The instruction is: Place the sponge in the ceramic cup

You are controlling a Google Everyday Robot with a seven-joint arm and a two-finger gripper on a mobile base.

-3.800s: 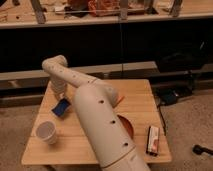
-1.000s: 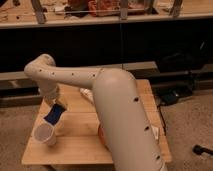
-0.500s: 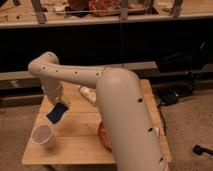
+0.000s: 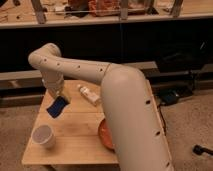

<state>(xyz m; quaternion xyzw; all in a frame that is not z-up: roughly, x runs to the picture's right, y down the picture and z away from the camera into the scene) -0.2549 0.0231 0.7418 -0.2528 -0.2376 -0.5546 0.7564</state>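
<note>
The dark-blue sponge (image 4: 57,107) hangs tilted in the air above the left part of the wooden table (image 4: 75,135), held at its upper end by my gripper (image 4: 62,97) at the tip of the long cream arm. The white ceramic cup (image 4: 43,136) stands upright near the table's front left corner, below and to the left of the sponge, with a clear gap between them. The arm reaches in from the lower right and bends over the table's back left.
A slim white bottle (image 4: 88,93) lies on its side at the table's back middle. An orange plate (image 4: 104,135) shows partly behind the arm at the right. A dark shelf unit stands behind the table, and cables lie on the floor at right.
The gripper has risen with the sponge.
</note>
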